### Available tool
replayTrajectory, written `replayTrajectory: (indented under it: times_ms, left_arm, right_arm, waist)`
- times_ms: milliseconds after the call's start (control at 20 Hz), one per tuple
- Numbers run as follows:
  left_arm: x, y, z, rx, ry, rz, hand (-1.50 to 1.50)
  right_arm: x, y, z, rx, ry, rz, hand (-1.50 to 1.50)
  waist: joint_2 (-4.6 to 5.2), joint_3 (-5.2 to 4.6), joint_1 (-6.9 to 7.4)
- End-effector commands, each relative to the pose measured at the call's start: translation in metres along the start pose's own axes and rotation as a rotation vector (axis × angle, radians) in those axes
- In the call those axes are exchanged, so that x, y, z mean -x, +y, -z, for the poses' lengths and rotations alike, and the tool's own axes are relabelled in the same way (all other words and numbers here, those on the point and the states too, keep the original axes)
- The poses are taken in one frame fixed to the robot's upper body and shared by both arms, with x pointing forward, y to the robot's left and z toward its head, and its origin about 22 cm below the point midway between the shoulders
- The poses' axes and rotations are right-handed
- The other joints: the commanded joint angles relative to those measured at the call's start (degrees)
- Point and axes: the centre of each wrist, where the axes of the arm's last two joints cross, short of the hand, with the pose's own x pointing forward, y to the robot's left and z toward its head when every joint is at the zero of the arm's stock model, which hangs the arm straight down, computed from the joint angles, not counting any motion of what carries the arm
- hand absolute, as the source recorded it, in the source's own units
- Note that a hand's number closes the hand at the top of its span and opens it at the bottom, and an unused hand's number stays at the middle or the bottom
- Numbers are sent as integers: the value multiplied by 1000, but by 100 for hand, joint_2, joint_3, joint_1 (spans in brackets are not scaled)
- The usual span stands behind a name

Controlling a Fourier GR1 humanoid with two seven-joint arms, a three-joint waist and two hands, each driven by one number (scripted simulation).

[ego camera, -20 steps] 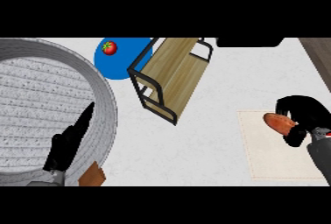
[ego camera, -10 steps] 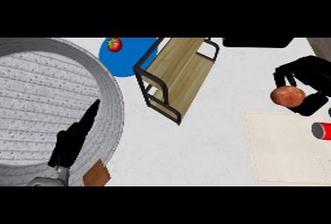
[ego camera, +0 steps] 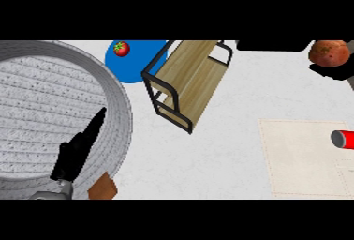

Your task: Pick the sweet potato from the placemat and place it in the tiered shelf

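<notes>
The reddish-brown sweet potato [ego camera: 328, 52] is lifted off the counter at the far upper right, with my right hand [ego camera: 333, 71] curled under it and mostly cut off by the view's edge. The pale placemat [ego camera: 301, 159] lies lower right, well below the potato. The tiered shelf [ego camera: 190, 80], wooden boards in a black frame, stands at top centre, left of the potato. My left hand [ego camera: 77, 149] rests open with straight fingers over the big grey round basket at lower left.
A red can [ego camera: 343, 139] sits on the placemat's right edge. A blue plate [ego camera: 135, 63] with a tomato [ego camera: 121, 48] lies just left of the shelf. The large grey woven round basket [ego camera: 41, 103] fills the left side. A brown piece [ego camera: 102, 188] lies by my left wrist.
My right hand has lifted the sweet potato off the placemat and carried it up and away toward the top right corner. The red can has come into view. The left hand stays put.
</notes>
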Motion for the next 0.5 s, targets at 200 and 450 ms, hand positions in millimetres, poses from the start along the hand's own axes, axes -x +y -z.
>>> replayTrajectory:
  times_ms: [200, 450]
  left_arm:
    - [9, 1, 7, 10, 56, -18, 0]
    - [12, -8, 14, 30, 56, -19, 0]
  right_arm:
    - [-46, -31, 73, 101, -17, 44, 150]
    - [-78, -27, 117, 117, 26, 26, 150]
  waist:
    - [47, -62, 8]
    - [87, -67, 64]
